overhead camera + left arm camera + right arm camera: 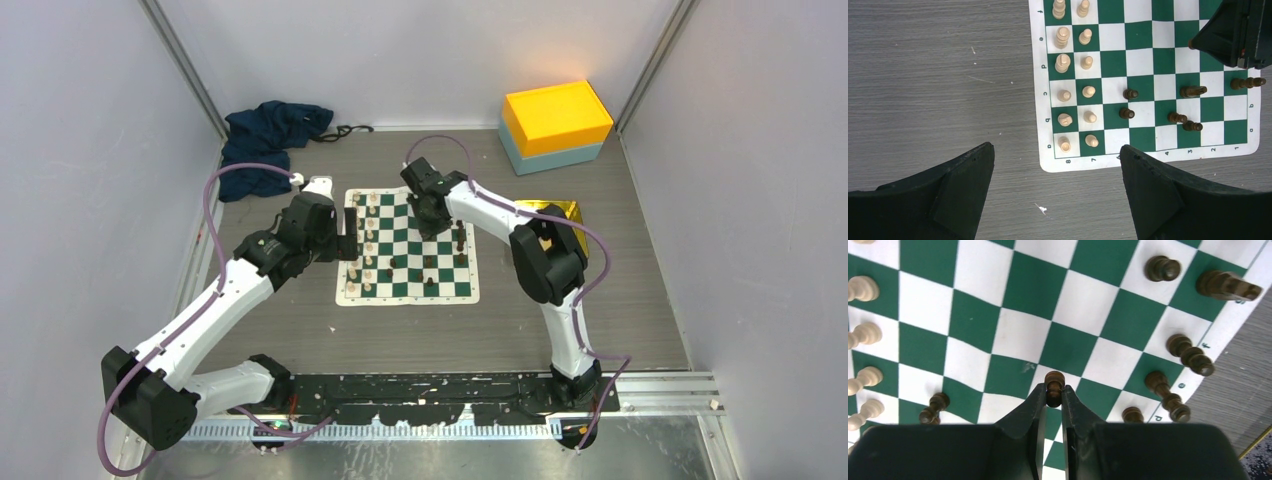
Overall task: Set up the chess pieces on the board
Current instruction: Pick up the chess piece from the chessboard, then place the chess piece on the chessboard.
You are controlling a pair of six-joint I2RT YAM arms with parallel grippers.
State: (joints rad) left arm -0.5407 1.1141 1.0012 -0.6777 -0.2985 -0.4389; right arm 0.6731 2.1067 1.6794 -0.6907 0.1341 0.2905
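The green and white board (345,298) lies mid-table. Cream chess pieces (368,245) stand in two files along its left side, also seen in the left wrist view (1064,95). Several dark pieces (460,240) are scattered on the right half, all standing upright. My right gripper (1053,396) hangs over the board's far middle (1018,335), shut on a dark pawn (1054,382) held upright between the fingertips. My left gripper (1055,150) is open above bare table just off the board's left edge (1040,100), holding nothing.
An orange and teal box (555,125) stands at the back right. A gold tray (555,212) lies right of the board, partly under the right arm. A dark blue cloth (270,135) is bunched at the back left corner.
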